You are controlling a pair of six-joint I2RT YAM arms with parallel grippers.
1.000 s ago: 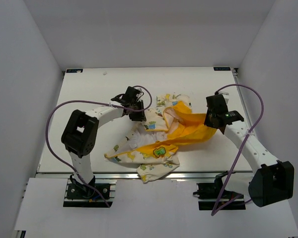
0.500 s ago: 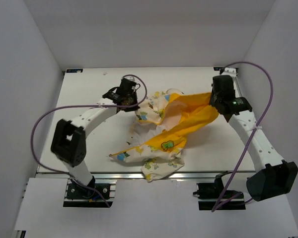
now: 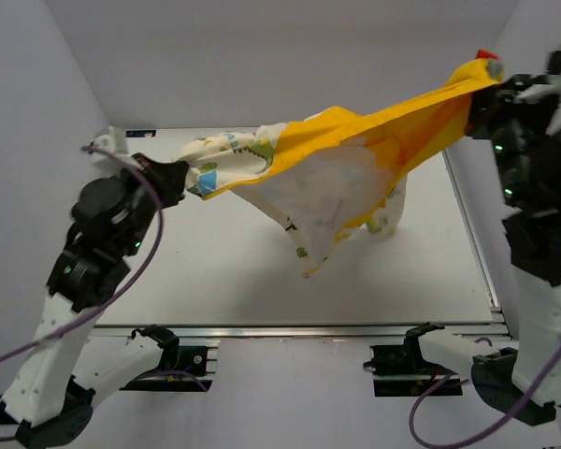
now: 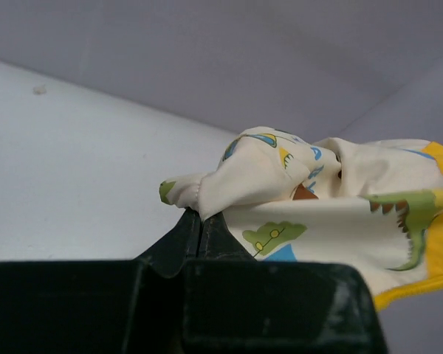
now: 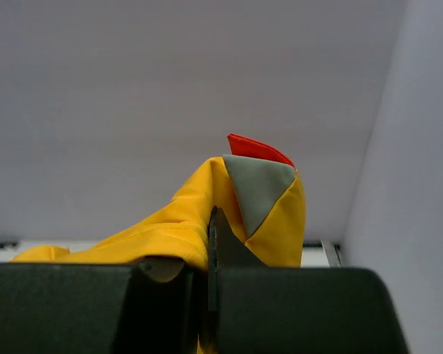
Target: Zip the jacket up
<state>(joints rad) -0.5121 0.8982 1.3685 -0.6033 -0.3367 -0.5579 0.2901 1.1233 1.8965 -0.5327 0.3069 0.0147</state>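
Jacket [image 3: 337, 168] hangs in mid-air, stretched btwn both hands above the counter [image 3: 196, 281], w/ a loose flap drooping from the middle. Left hand [image 3: 179, 177] is pinched tight on a cream printed edge, no gap btwn jaws in the wrist view. Right hand [image 3: 481, 89] is likewise clamped on a yellow corner w/ a grey-and-red tab [image 5: 258, 188].

Step looks like spreading the garment, so: even tension, lower both ends together, lay it flat front-up, no release till fabric rests.

Yellow zipper visible along the jacket's edge. Can't tell which part each hand has, i.e. cuff, hem or hood. Right hand sits at the frame edge in top view. Whether the flap touches the counter is unclear.
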